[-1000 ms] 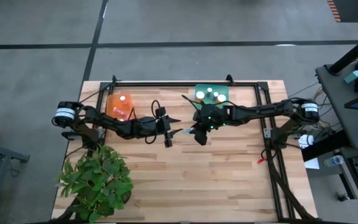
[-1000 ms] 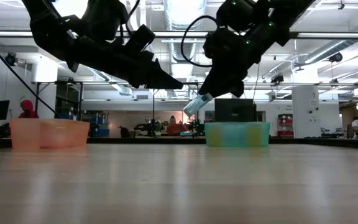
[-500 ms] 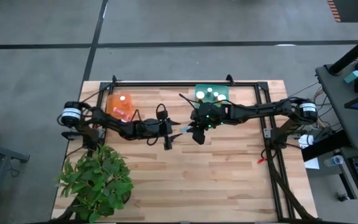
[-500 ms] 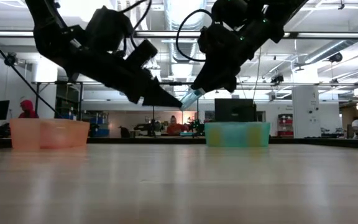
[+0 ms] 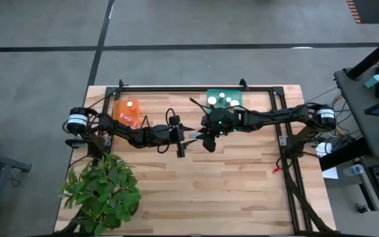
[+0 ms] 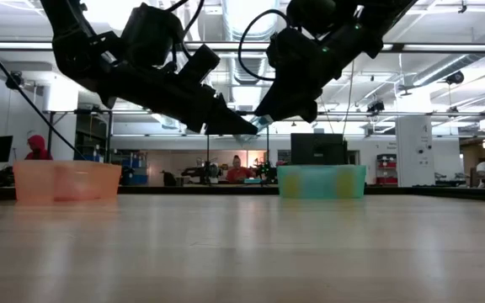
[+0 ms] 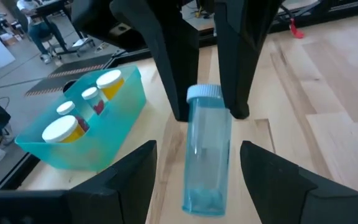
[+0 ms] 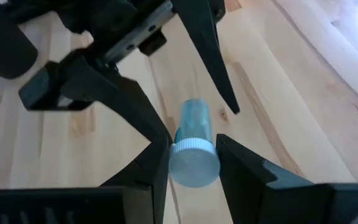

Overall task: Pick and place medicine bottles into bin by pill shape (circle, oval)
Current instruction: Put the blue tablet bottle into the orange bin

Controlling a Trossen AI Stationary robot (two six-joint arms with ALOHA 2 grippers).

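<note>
**Left wrist view: pale blue bottle held between both arms**

You see the right gripper (image 8: 191,163) clenched on the white cap of the clear blue bottle (image 7: 205,152), which hangs above the table (image 5: 242,191), just in front of the teal bin (image 7: 82,146). Your left gripper (image 7: 197,180) straddles the bottle's body, fingers parted and clear of it. The teal bin holds white-capped bottles (image 7: 61,129); the orange bin (image 5: 126,112) sits well left of it.
</note>
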